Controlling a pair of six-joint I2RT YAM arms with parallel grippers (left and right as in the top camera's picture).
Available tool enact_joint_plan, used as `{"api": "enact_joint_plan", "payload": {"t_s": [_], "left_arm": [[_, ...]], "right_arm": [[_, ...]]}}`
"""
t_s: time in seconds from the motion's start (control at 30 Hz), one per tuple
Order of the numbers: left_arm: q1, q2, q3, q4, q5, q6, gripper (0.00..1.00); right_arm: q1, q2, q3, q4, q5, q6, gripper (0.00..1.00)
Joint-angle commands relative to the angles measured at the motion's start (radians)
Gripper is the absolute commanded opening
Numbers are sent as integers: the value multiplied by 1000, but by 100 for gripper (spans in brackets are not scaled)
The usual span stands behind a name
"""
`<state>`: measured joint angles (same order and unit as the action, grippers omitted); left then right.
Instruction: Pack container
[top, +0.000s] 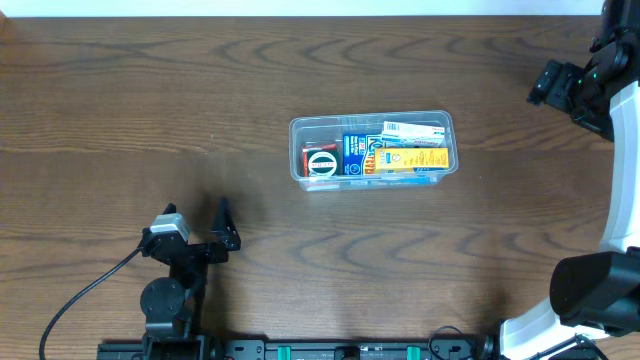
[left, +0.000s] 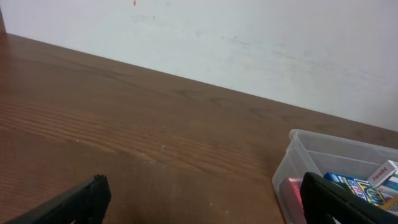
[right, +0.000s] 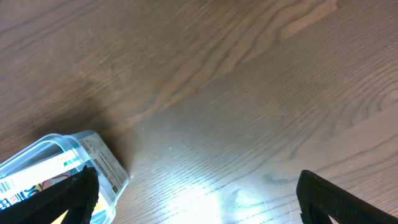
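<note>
Sitting near the middle of the desk (top: 150, 100), the container (top: 370, 117) is lying with its long side running left to right, well apart from both arms. The left fingers (top: 222, 212) are hovering nearer the front-left of the desk. The left wrist view is showing one corner of the tub low on the right, beyond one finger. The right fingers (right: 68, 199) are hanging out toward the far right. The right wrist view is catching a rounded corner of the tub at lower left.

The tub is showing as clear plastic, rectangular, with rounded corners and a raised rim. Packed flat inside are cardboard boxes: a yellow box (top: 408, 158), a blue box (top: 352, 150), a red-and-white box (top: 320, 162) and a white labelled box (top: 415, 128). The desk is showing dark brown wood grain. Both finger pairs are black and matte.

Both pairs are standing wide apart, gripping nothing and touching nothing.
</note>
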<state>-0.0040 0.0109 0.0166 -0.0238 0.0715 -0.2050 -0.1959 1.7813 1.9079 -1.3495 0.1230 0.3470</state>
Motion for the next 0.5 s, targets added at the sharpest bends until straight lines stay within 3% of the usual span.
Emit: {"api": "enact_joint_plan", "payload": {"t_s": [0.0, 0.23, 0.47], "left_arm": [[-4, -7, -13, -41, 11, 14, 98], [-4, -7, -13, -41, 11, 14, 98], [-4, -7, -13, -41, 11, 14, 98]], "right_arm": [[-5, -7, 1, -1, 0, -4, 99], [120, -161, -28, 3, 0, -4, 99], [366, -468, -282, 45, 0, -4, 99]]}}
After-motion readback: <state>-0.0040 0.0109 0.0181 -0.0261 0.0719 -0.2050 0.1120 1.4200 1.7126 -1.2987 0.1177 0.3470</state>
